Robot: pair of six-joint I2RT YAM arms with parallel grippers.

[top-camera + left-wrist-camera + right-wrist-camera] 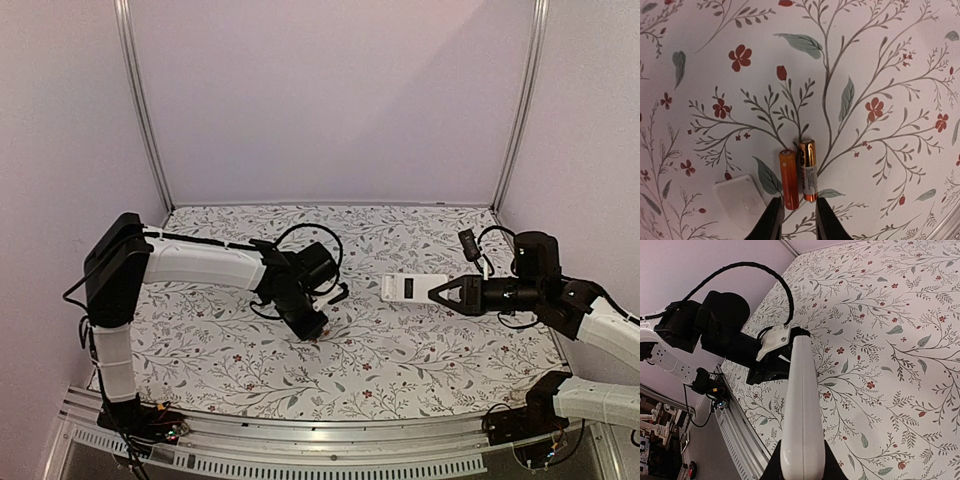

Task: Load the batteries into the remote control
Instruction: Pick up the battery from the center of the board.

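Observation:
Two batteries lie side by side on the floral cloth: a plain orange one (788,179) and a copper and black one (808,170). My left gripper (799,202) is low over them (310,328), open a little, its dark fingertips flanking their near ends. The batteries rest on the table. My right gripper (440,293) is shut on one end of the white remote control (413,288), holding it level above the cloth at the right, with the dark recess on top. In the right wrist view the remote control (802,400) shows edge-on, running away from the right gripper (801,455).
A small flat white cover plate (739,200) lies just left of the batteries, by the left finger. The metal rail (300,435) runs along the near edge. Upright frame posts (140,100) (520,100) and lilac walls close in the back and sides.

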